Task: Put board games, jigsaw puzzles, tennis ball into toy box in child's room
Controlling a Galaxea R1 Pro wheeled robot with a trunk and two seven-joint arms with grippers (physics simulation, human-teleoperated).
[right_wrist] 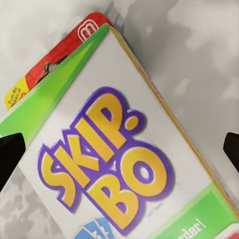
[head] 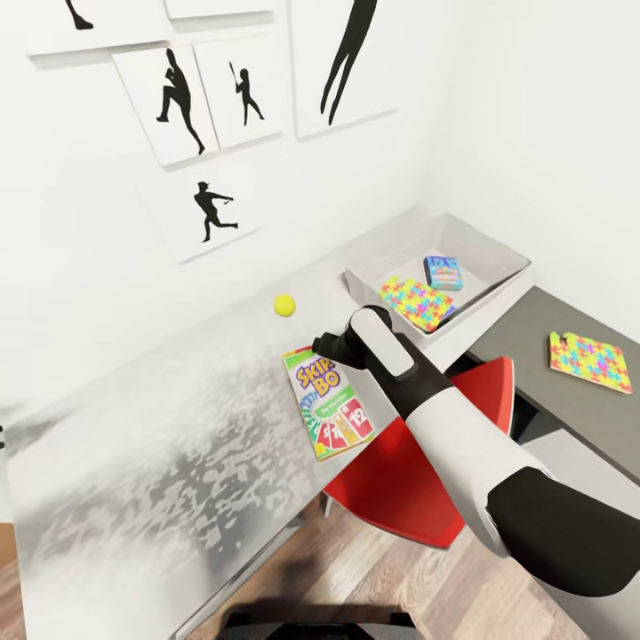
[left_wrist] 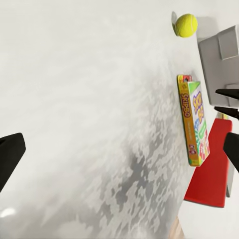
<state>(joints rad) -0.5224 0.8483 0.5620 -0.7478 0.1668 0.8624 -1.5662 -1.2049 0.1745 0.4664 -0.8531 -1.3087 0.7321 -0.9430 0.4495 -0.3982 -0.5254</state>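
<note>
The Skip-Bo board game [head: 331,404] lies flat near the front edge of the speckled table [head: 160,444]. My right gripper [head: 324,344] hovers just above the box's top end. Up close, the Skip-Bo box [right_wrist: 119,164] sits between its black fingertips [right_wrist: 10,157], which are spread wide and open. A yellow tennis ball [head: 284,305] rests farther back. The grey toy box [head: 484,244] holds a jigsaw puzzle [head: 416,302] and a blue board game [head: 443,272]. A second jigsaw puzzle [head: 589,360] lies on the darker table to the right. My left gripper [left_wrist: 119,152] is open over bare tabletop, with the tennis ball [left_wrist: 186,25] and Skip-Bo box [left_wrist: 194,122] off to its right.
A red chair [head: 418,471] stands tucked under the table's front edge below the Skip-Bo box. White walls with black silhouette pictures [head: 206,209] close in behind the table. Wooden floor [head: 373,587] shows below.
</note>
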